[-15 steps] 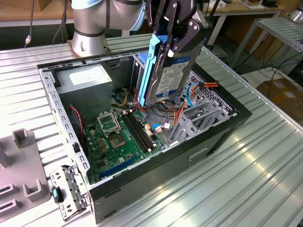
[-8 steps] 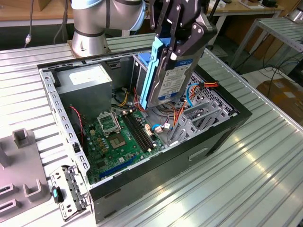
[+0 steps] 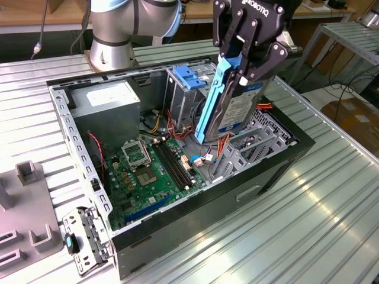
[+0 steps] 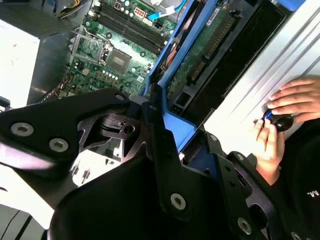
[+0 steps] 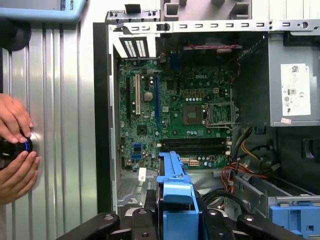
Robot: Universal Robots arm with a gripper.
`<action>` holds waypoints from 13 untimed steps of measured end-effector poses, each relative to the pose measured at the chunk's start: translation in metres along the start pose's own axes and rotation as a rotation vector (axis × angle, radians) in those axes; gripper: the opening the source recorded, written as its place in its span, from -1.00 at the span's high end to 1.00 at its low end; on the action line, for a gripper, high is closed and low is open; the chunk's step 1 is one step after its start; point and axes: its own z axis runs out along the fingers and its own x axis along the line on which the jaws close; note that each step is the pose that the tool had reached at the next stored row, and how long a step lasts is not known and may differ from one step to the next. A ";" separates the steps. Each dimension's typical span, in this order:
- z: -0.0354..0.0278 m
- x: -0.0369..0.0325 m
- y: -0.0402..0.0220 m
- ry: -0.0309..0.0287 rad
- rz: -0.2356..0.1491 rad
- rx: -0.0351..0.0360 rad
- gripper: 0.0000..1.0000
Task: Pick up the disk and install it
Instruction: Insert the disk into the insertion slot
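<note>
End effector [image 3: 244, 66] is closed on the disk [image 3: 238, 111], with the black fingers clamped over its upper end at the blue rails. I read this as a firm grip: in the first wrist view the blue frame sits squarely between the two fingers. The disk hangs from the end effector steeply tilted, nearly on edge. Its white label faces the exterior view's right and one blue rail runs down the edge toward the exterior view's left. In the second wrist view I see its other face, a green circuit board framed in blue. The lower end of the disk is above the open computer case [image 3: 278, 173], directly below the end effector, over the red and orange cables [image 3: 220, 145] next to the grey metal drive bay [image 3: 251, 142]. I cannot tell whether it touches the bay or the cables. Below the end effector and off to one side lies the motherboard [image 3: 141, 177], flat on the case floor. Farther off in the same direction is the grey power supply [image 3: 111, 107]. Just behind the held disk, a bare blue bracket [image 3: 189, 77] sits in the upright cage. The case rests on the ribbed metal desk [image 3: 314, 228]. In the first wrist view, two hands [image 5: 15, 172] rest on the desk outside the case wall, closed around a small black knob [image 5: 14, 148].
</note>
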 end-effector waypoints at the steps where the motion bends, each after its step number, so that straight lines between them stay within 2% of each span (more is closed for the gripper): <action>1: 0.0003 0.0005 -0.0025 0.0000 0.000 0.0000 0.26; 3: 0.0012 0.0020 -0.0096 0.0001 0.000 0.0000 0.26; 5: 0.0028 0.0033 -0.0204 0.0000 0.000 -0.0001 0.26; 9: 0.0055 0.0052 -0.0313 0.0003 -0.003 0.0000 0.26; 10: 0.0074 0.0064 -0.0371 0.0002 -0.006 0.0000 0.26; 11: 0.0095 0.0069 -0.0427 0.0000 -0.011 0.0010 0.26; 13: 0.0108 0.0073 -0.0463 0.0001 -0.014 0.0074 0.26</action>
